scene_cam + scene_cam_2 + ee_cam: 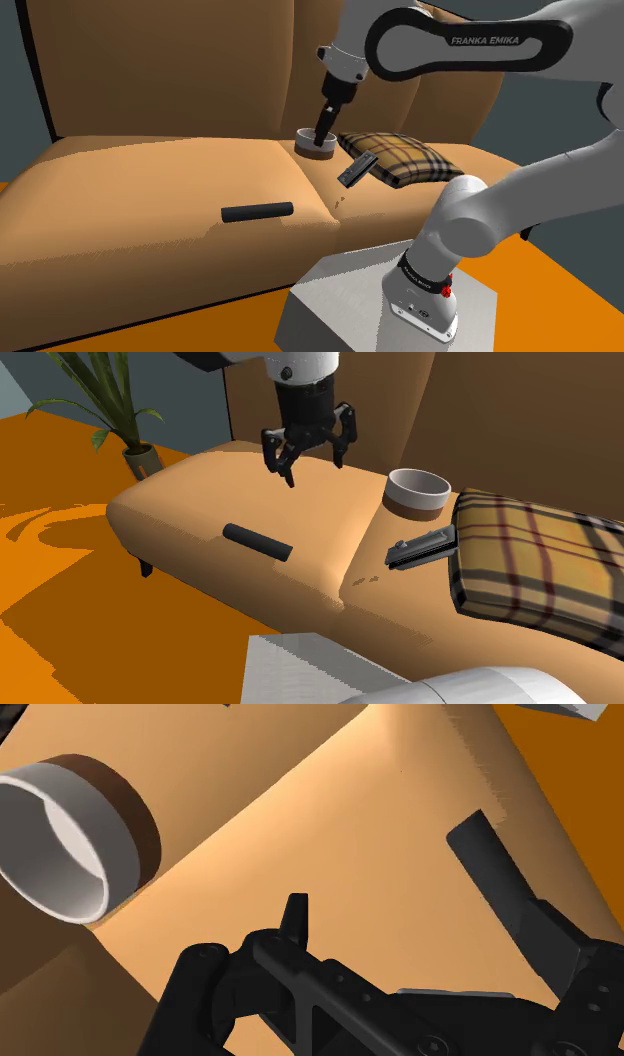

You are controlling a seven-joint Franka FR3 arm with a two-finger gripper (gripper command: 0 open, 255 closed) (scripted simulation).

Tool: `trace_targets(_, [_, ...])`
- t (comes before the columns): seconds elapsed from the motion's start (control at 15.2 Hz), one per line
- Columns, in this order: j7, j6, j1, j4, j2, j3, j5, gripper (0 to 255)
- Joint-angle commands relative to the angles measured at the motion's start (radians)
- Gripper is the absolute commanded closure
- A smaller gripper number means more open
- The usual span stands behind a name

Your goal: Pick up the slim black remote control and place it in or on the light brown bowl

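The slim black remote (257, 212) (257, 541) (490, 864) is a plain dark bar lying flat on the tan sofa seat (150, 190). The bowl (308, 146) (418, 490) (60, 834) is pale inside with a brown band around its base, and it stands upright at the back of the seat. My gripper (322, 135) (315, 464) (435, 939) hangs open and empty above the cushion, between the bowl and the remote and touching neither. In the shoulder view the gripper covers part of the bowl.
A plaid pillow (400, 158) (530, 562) lies on the seat beside the bowl. A second, wider dark remote with buttons (356, 168) (422, 546) leans against it. A potted plant (115, 402) stands on the orange floor past the sofa's end. My stand (380, 310) is in front of the sofa.
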State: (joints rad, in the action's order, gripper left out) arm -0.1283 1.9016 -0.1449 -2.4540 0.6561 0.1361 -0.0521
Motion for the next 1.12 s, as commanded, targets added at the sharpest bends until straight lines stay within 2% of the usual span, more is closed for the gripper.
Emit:
trace_targets(0.0, [-0.024,0.069,-0.017,-0.018,-0.043,0.017,-0.013,0])
trace_targets(0.59, [-0.064,0.372,-0.083,-0.100,-0.244,0.131,-0.097,0])
trace_targets(0.86, [-0.050,0.501,-0.091,-0.116,-0.356,0.191,-0.178,0])
trace_targets(1.06, [-0.016,0.588,-0.084,-0.118,-0.447,0.238,-0.270,0])
